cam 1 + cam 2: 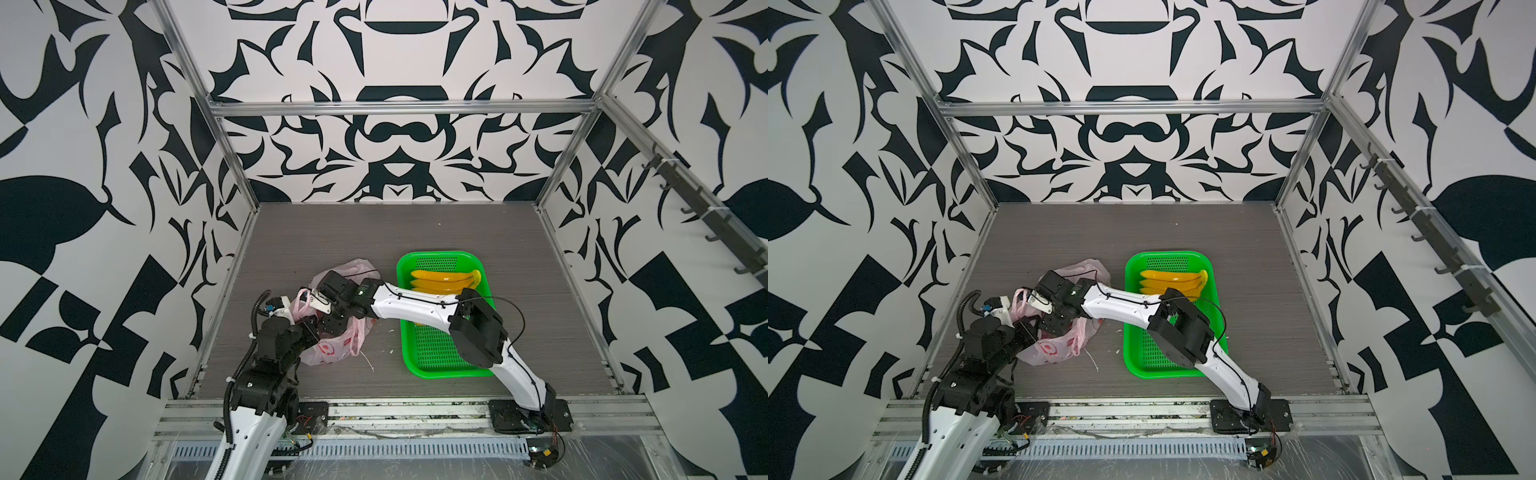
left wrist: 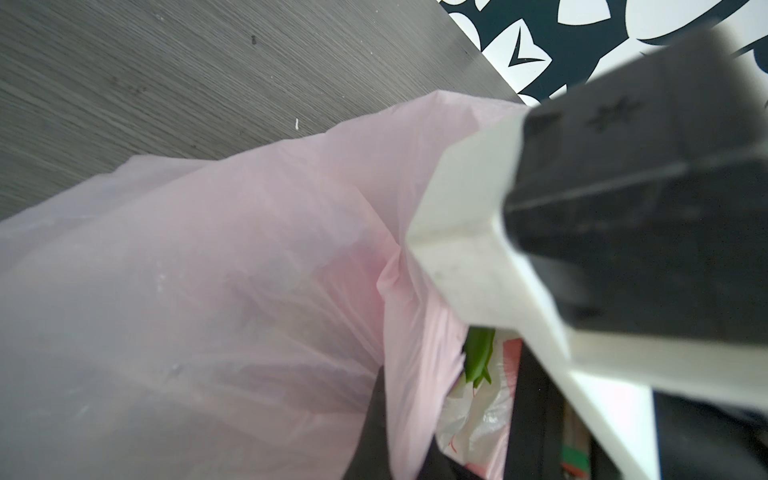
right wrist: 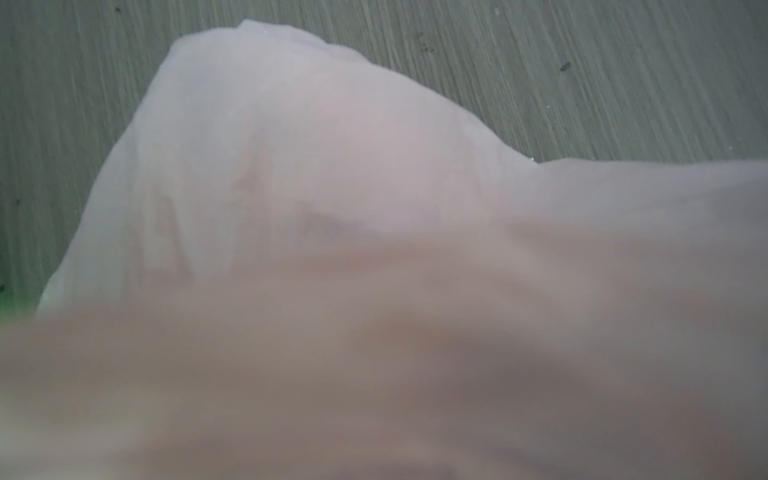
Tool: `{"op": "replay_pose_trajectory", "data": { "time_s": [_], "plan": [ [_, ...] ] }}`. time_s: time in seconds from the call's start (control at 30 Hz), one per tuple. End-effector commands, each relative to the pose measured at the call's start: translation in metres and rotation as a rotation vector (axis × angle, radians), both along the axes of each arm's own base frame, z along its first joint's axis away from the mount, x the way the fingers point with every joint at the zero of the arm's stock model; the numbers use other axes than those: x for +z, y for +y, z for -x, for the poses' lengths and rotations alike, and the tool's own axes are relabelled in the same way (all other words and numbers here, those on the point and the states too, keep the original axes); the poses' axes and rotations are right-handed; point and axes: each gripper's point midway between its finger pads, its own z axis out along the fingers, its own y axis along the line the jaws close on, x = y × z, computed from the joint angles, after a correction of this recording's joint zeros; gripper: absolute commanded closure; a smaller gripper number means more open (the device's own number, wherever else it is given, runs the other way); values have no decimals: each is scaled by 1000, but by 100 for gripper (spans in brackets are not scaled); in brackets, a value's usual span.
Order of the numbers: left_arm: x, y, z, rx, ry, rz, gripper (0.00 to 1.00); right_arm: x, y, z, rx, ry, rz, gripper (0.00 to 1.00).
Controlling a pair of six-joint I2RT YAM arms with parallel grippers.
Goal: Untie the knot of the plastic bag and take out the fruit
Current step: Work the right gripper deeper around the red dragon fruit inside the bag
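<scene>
The left arm [image 1: 274,345] sits folded tight at the front-left corner of the surface [image 1: 374,232], its wrist bent over the near side of the plastic bag [image 1: 332,353]. The left claw [image 1: 312,328] is closed, pinching the bag's thin pink film near the rim. In the left wrist view the film pulls up taut toward the camera.

The right arm [image 1: 415,305] stretches from its base at the front edge. Its elbow is raised over the green basket [image 1: 405,332] and its forearm runs left across the basket's left rim. The wrist turns down so the right claw [image 1: 332,322] dips into the bag's mouth. Its fingers are buried in film, so how wide they stand cannot be told. The right wrist view shows only pink plastic over grey surface.

The bag lies close to the left edge, nearer the front. A green scale tip [image 2: 480,357] shows inside its mouth. Bananas [image 1: 444,281] lie at the basket's far end. Open surface runs from bag and basket to the far edge, and along the right edge.
</scene>
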Motion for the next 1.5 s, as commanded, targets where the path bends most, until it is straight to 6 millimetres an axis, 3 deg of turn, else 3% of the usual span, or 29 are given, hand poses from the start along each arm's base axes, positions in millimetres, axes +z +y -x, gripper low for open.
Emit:
{"op": "replay_pose_trajectory", "data": {
  "time_s": [0.0, 0.4, 0.63, 1.0, 1.47],
  "plan": [
    [10, 1, -4, 0, -33, -9, 100, 36, -5, -6, -68, 11, -77, 30],
    [14, -1, -7, -17, -44, -24, 100, 63, -6, -9, -171, 64, -171, 39],
    [13, -2, -6, -22, -48, -23, 100, 69, -9, -13, -224, 74, -199, 42],
    [13, -1, -6, -19, -53, -22, 100, 74, -12, -24, -295, 93, -228, 44],
    [29, 2, -21, 5, -99, -44, 100, 105, -17, -23, -323, 143, -328, 46]
  ]
}}
